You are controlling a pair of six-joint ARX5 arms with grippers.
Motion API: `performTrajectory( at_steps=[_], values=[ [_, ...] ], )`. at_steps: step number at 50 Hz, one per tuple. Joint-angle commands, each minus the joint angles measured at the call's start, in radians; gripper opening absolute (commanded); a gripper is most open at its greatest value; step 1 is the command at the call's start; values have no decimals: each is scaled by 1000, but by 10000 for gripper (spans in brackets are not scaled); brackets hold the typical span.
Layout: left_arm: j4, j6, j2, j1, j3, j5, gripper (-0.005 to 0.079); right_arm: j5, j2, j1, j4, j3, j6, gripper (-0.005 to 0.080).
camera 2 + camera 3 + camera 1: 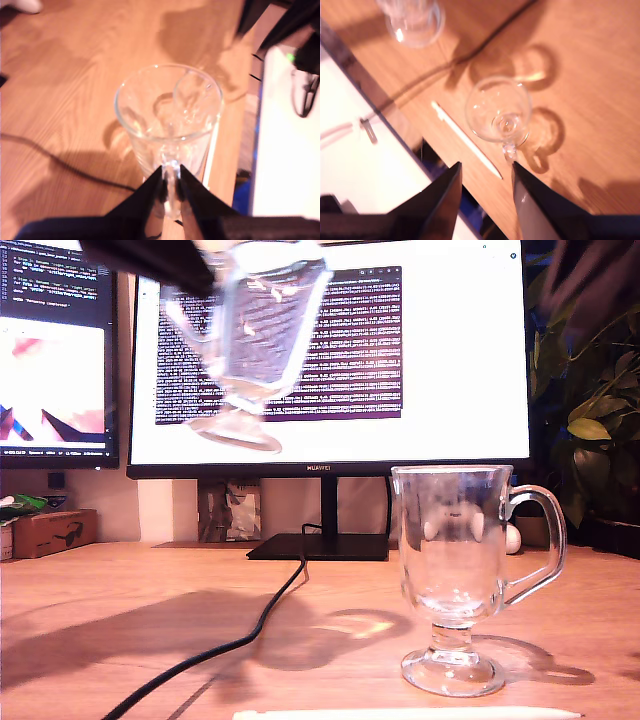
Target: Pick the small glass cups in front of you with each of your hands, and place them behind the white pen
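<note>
Looking across the exterior view first, one glass cup (252, 335) hangs blurred and tilted high in the air before the monitor (440, 370), a dark gripper part touching its handle side, while the other glass cup (462, 575) stands upright on the wooden table (100, 620), its foot just behind the white pen (405, 713) lying along the near edge of that view; a black cable (245, 635) trails across the table beside it. In the first wrist view, my first gripper (170, 182) is pressed together on the looped handle of the lifted cup (169, 112), which sits right ahead of the jaws with its mouth facing the camera and the table well below; a pale strip beneath the cup may be the pen, though I cannot tell. In the second wrist view, my second gripper (485, 175) is spread wide and holds nothing; the standing cup (499, 110) rests on the table below and ahead of the jaws, its handle turned toward them, with the pen (466, 139) just beside it, and the lifted cup (415, 20) shows farther off. By my judgement the task is about half done: one cup looks placed and released behind the pen, and the one in my first gripper is yet to be set down beside it.
</note>
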Motion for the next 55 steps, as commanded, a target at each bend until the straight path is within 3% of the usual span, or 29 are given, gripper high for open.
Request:
performTrajectory(
  at_steps=[1,25,55],
  values=[
    [56,-12,-45,-5,-29,5,-22,0,-19,-13,1,-16,6,287],
    [359,-47,-211,-5,-341,21,-22,38,-145,-52,-109,-16,32,288],
    [747,-156,-213,-22,-584,5,-22,100,-153,-52,-135,-16,39,288]
  ],
)
